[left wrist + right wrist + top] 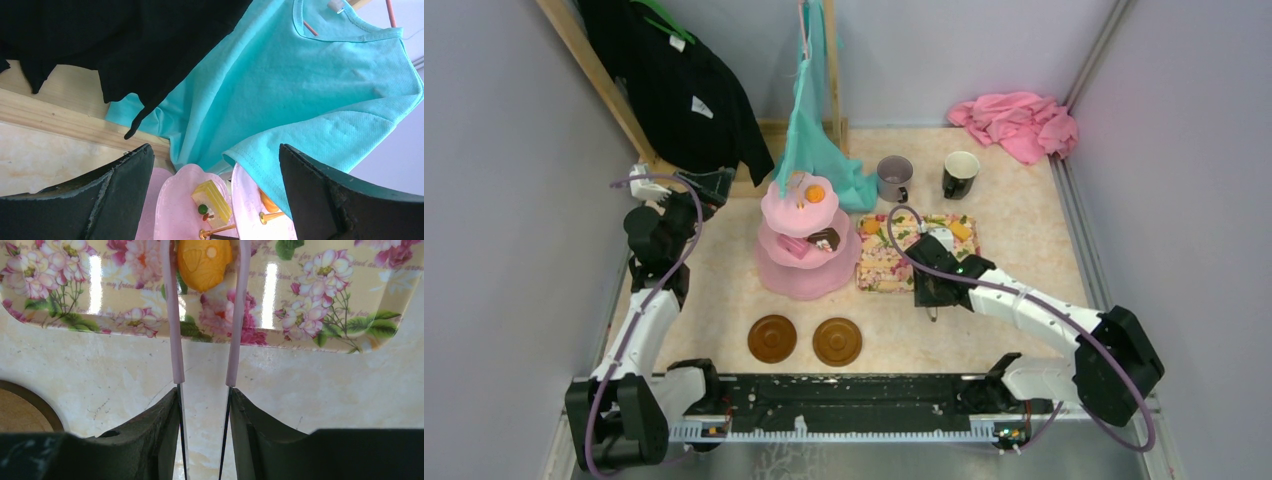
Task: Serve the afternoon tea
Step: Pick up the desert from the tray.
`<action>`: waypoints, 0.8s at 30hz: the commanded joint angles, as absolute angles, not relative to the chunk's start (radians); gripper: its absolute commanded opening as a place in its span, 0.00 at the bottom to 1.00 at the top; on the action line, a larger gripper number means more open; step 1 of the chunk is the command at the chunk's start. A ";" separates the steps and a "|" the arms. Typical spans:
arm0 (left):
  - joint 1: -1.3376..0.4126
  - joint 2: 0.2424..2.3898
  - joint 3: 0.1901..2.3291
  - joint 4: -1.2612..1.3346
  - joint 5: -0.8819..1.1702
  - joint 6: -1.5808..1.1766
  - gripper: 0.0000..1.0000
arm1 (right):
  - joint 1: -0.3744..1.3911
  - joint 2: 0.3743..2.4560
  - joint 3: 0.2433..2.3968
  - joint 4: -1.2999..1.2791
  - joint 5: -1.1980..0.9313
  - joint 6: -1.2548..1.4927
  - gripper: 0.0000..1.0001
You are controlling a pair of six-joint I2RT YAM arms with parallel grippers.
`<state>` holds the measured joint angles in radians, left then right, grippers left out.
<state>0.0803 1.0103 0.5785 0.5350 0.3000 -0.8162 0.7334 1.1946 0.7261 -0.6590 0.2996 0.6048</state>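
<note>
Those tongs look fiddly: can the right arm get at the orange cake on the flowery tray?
Probably yes: the tongs in the right gripper have a prong on either side of the orange cake on the tray, with nothing in between.

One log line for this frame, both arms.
left end effector open, facing stand | right end effector shut on tongs | tongs straddle orange cake on tray

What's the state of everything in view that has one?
left gripper: open, empty
right gripper: shut on tongs
tongs: tips flanking orange cake
orange cake: lying on tray
tray: flat on table
stand: upright, toy cakes on tiers
grey mug: upright
black mug: upright
left brown disc: flat, bare
right brown disc: flat, bare
</note>
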 commanded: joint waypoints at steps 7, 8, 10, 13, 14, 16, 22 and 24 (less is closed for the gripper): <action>0.077 1.011 0.574 0.577 0.313 -0.819 0.99 | 0.700 1.216 0.738 -0.583 0.278 0.583 0.28; 0.078 1.011 0.573 0.578 0.314 -0.819 0.99 | 0.701 1.213 0.740 -0.585 0.276 0.583 0.23; 0.077 1.011 0.572 0.578 0.313 -0.819 0.99 | 0.701 1.196 0.743 -0.593 0.272 0.585 0.13; 0.077 1.012 0.574 0.578 0.314 -0.818 0.99 | 0.701 1.160 0.757 -0.617 0.274 0.588 0.11; 0.078 1.013 0.574 0.578 0.314 -0.819 0.99 | 0.701 1.146 0.766 -0.627 0.276 0.588 0.11; 0.077 1.013 0.574 0.578 0.314 -0.818 0.99 | 0.701 1.118 0.790 -0.649 0.281 0.581 0.08; 0.077 1.018 0.574 0.577 0.314 -0.817 0.99 | 0.701 1.059 0.880 -0.716 0.275 0.559 0.05; 0.077 1.019 0.575 0.577 0.314 -0.818 0.99 | 0.703 1.044 0.917 -0.738 0.272 0.555 0.03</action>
